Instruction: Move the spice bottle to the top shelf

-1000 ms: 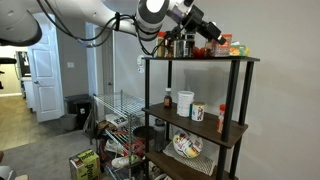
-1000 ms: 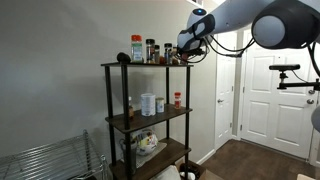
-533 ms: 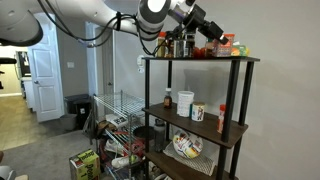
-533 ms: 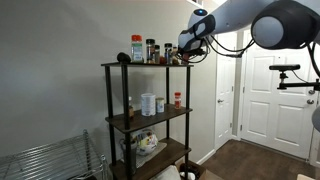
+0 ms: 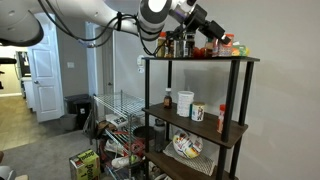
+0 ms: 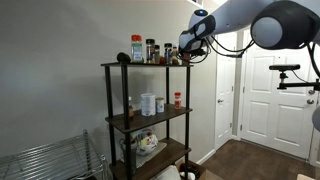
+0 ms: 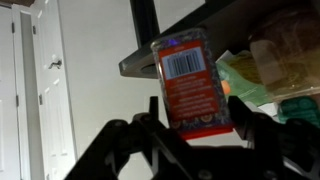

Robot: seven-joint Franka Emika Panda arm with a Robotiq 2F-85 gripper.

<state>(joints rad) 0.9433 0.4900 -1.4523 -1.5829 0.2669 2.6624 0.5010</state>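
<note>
The spice bottle (image 7: 190, 85) is red-orange with a barcode label and stands upright between my fingers in the wrist view. My gripper (image 7: 195, 118) is opening around its upper part, one finger on each side. In both exterior views my gripper (image 5: 211, 38) (image 6: 187, 48) is at the end of the top shelf (image 5: 215, 59) (image 6: 128, 66), around the bottle (image 5: 205, 48) just over the dark board, next to the tall dark jars. Whether the bottle's base touches the board cannot be told. The shelf's edge also shows in the wrist view (image 7: 150, 62).
Tall dark spice jars (image 5: 180, 45) (image 6: 151, 50) and other packets (image 5: 232, 46) crowd the top shelf. The middle shelf holds a white container (image 5: 185, 101) and small bottles. A wire rack (image 5: 115, 120) stands beside the unit. A white door (image 6: 275, 90) is behind.
</note>
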